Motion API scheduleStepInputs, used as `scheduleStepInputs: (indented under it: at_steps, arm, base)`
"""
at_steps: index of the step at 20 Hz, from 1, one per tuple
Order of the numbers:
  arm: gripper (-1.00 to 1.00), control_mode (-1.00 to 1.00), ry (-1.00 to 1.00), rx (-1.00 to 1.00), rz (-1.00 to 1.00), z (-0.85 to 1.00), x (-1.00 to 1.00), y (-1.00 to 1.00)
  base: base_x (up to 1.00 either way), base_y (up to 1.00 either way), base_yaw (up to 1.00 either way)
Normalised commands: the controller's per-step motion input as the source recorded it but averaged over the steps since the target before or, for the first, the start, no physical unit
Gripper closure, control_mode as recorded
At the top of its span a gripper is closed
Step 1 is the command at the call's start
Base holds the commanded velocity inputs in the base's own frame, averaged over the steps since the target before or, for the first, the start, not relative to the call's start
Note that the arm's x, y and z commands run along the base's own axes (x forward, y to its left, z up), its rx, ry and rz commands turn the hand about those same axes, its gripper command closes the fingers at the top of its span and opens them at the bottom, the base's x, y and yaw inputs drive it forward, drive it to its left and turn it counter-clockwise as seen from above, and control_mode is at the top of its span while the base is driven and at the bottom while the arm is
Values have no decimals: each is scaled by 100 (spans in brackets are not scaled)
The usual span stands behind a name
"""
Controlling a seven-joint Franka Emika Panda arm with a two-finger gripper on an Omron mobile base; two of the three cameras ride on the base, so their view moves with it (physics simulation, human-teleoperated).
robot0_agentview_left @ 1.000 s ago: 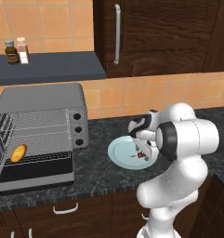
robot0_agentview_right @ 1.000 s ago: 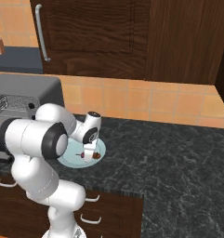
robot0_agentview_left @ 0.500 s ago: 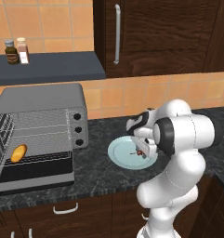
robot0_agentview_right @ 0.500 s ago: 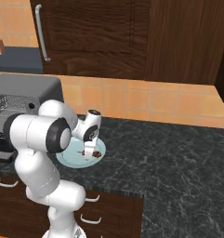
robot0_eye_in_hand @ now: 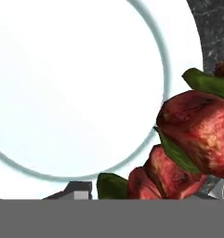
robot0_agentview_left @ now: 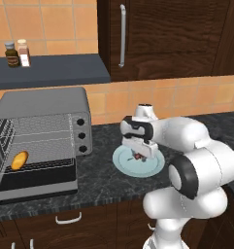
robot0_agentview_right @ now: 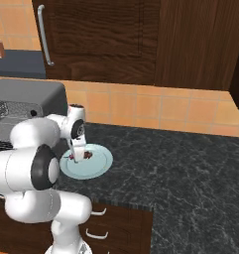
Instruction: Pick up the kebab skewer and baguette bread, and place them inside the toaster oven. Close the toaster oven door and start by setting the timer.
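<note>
Dark speckled stone counter [robot0_agentview_right: 180, 163]: round pale-blue plate [robot0_agentview_left: 123, 163] right of boxy grey toaster oven [robot0_agentview_left: 41, 104], door down, golden loaf [robot0_agentview_left: 19, 159] on rack. Gripper [robot0_agentview_left: 138, 154] low over plate, holding red-brown meat skewer [robot0_eye_in_hand: 187, 139]; long axis diagonal in hand view. Finger spread: cannot tell.

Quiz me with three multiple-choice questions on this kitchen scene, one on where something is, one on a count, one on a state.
1. Where is the bread? A on the plate; B inside the oven; C on the shelf.
2. How many knobs does the oven have? A two; B three; C five.
3. The oven door is: A open; B shut; C missing.

Answers:
B, the bread lies on the rack inside the oven.
B, three black knobs run down its right side.
A, the door hangs folded down.
</note>
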Motion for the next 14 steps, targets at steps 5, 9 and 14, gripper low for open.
scheduleStepInputs:
  at_steps: [5,9,14]
  arm:
    - [100,-100,-14,-13,49,40,-77,100]
    - [100,-100,-7,-3,28,45,-47,100]
    - [100,-100,-8,0,24,39,-11,100]
  base:
    - [0,0,0]
    - [0,0,0]
    - [0,0,0]
